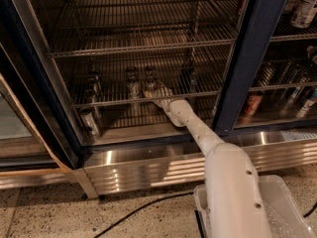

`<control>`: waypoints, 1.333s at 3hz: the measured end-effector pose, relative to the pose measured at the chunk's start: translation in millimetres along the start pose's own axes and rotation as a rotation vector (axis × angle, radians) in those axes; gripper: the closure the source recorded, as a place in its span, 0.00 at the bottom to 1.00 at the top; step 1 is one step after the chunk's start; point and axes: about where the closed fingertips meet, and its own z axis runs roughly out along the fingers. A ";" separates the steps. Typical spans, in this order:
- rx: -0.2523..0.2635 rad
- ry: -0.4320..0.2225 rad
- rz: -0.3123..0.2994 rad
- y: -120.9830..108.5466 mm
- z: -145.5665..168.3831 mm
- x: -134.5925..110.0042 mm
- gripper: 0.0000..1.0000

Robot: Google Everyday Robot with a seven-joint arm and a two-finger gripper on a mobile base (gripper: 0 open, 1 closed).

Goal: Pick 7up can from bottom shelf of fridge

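Seemingly mid-reach, the gripper (154, 91) hangs just beside the 7up can (150, 77) in the fridge (247, 58), its grip indiscernible.

I read the fridge (250, 58) door frames as dark blue-black, its wire shelves (124, 43) as chrome and its ribbed base (148, 165) as bright steel. The 7up can (149, 78) is pale silver. The gripper (152, 91), cream-white like the arm (233, 192), sits against that can. A red can (252, 104) stands to the right. The floor (39, 212) is speckled beige.
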 end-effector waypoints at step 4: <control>-0.084 -0.017 0.080 39.0 -127.8 -10.3 1.00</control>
